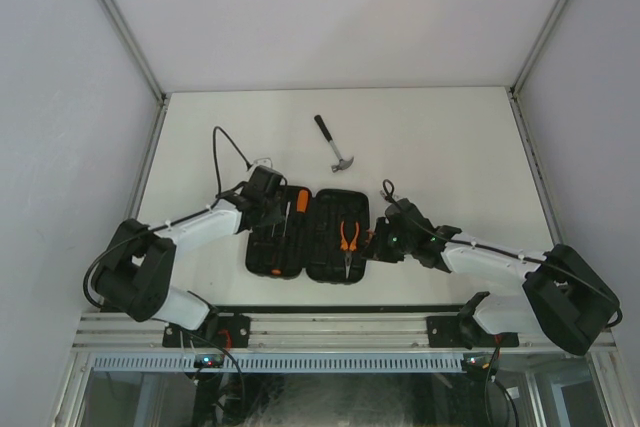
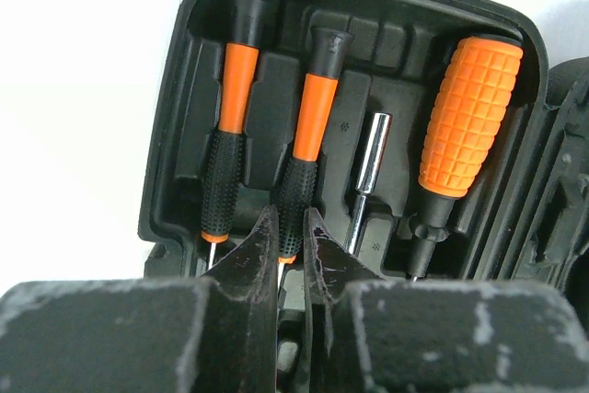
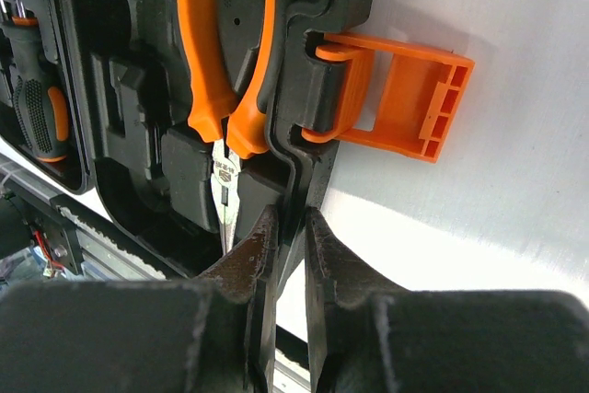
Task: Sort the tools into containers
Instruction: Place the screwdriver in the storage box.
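The black tool case (image 1: 325, 265) lies open at the table's near middle. Two slim black-and-orange screwdrivers (image 2: 230, 126) rest in its left half's slots beside a fat orange handle (image 2: 469, 117) and a steel bit (image 2: 371, 158). My left gripper (image 2: 292, 220) is shut over the lower handle end of the second screwdriver (image 2: 308, 126). Orange-handled pliers (image 3: 225, 62) sit in the right half. My right gripper (image 3: 292, 218) is shut on the case's right rim (image 3: 313, 172), just below the orange latch (image 3: 405, 98). The claw hammer (image 1: 333, 144) lies on the table behind the case.
The white table (image 1: 450, 147) has grey walls on three sides. A metal rail (image 1: 340, 327) runs along the near edge, close to the case. Both arms reach in from the bottom corners, one on each side of the case.
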### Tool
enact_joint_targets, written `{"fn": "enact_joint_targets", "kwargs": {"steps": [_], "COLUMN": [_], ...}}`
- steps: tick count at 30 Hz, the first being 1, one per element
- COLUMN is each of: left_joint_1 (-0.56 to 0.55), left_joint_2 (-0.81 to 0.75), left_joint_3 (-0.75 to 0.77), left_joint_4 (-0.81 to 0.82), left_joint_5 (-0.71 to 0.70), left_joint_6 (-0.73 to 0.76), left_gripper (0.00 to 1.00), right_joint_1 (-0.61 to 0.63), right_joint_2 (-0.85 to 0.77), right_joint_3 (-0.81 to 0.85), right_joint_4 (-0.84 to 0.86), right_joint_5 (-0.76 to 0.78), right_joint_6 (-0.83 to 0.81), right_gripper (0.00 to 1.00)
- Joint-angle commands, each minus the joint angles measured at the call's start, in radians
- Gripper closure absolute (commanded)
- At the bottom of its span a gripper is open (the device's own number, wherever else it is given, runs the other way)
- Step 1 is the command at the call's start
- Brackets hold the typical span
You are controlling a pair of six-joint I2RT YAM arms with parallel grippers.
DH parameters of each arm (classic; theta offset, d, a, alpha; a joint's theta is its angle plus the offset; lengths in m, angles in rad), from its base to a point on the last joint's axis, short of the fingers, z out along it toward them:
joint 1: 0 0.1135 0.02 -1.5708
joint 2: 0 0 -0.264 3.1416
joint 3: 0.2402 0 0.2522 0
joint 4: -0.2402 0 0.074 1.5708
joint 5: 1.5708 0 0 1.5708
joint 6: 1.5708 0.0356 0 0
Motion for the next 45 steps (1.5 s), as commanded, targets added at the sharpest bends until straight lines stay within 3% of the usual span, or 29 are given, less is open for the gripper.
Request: {"fn": "enact_joint_targets", "kwargs": {"steps": [1,12,20,26,33,45], "left_joint_1": [-0.002,-0.003,0.000,0.000,0.000,0.001], "left_joint_2": [0.027,-0.010,-0.072,-0.118,-0.090,-0.034], "left_joint_3": [-0.041,0.025,0.115,0.144,0.138,0.160], "left_joint_4": [-0.236,-0.306,-0.381,-0.379,-0.362,-0.311], "left_joint_5": [0.108,0.057,0.000,0.024,0.026,0.040], "left_joint_6": [-0.024,-0.024,-0.008,0.006,0.007,0.025], "left_gripper": [0.95,0.68,0.57,0.57,0.78,0.78], "right_joint_1": [-0.001,-0.002,-0.001,-0.001,0.000,0.000], "right_joint_2": [-0.018,-0.025,-0.018,-0.023,-0.017,-0.006], "right_joint_3": [-0.003,-0.003,-0.003,-0.003,-0.002,-0.003], "right_joint_4": [-0.047,-0.058,-0.046,-0.052,-0.046,-0.042], "right_joint_5": [0.004,0.014,0.007,0.011,0.006,0.003], "right_joint_6": [-0.050,-0.051,-0.048,-0.049,-0.048,-0.049], "right_gripper": [0.97,0.97,0.97,0.97,0.97,0.97]}}
